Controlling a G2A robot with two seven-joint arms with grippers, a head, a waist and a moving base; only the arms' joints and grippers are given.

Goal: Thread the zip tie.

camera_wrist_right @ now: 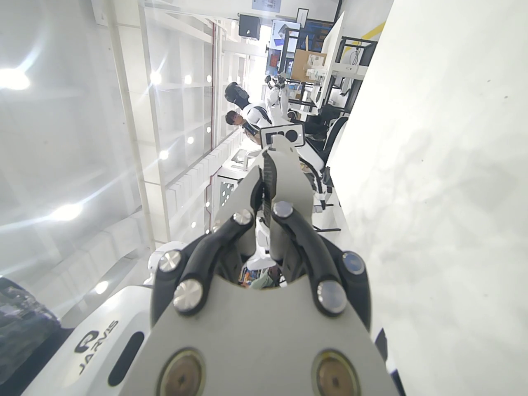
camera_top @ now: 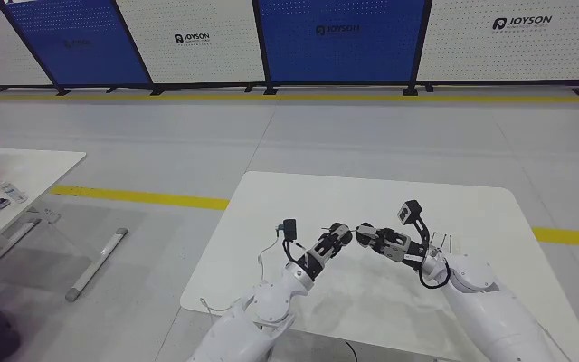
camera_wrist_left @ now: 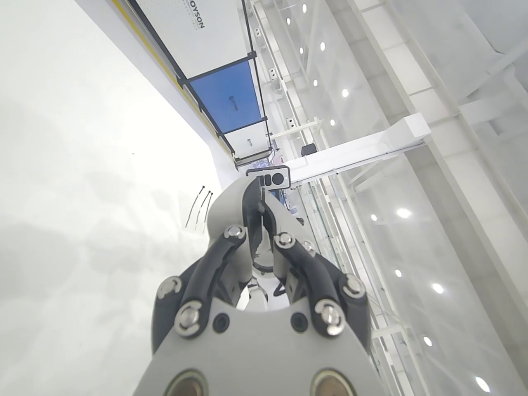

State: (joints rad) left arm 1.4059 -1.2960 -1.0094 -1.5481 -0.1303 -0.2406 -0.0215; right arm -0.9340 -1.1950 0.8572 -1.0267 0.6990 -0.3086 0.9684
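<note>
My two grippers meet tip to tip above the middle of the white table point(camera_top: 271, 271). The left gripper point(camera_top: 341, 234) is shut, and a thin black zip tie point(camera_top: 353, 228) bridges the short gap to the right gripper point(camera_top: 365, 233), which is also shut. In the left wrist view the left gripper point(camera_wrist_left: 259, 201) presses its dark pads together on a black piece, with the other arm's wrist camera just beyond. The right gripper point(camera_wrist_right: 268, 166) pinches a ribbed black strip of the zip tie point(camera_wrist_right: 269, 181) between its white fingers point(camera_wrist_right: 288, 175).
Three spare black zip ties point(camera_top: 441, 241) stand side by side on the table beyond the right arm, and the spare zip ties point(camera_wrist_left: 200, 208) also show beside the left gripper. Another white table point(camera_top: 27, 172) stands at the far left across the floor.
</note>
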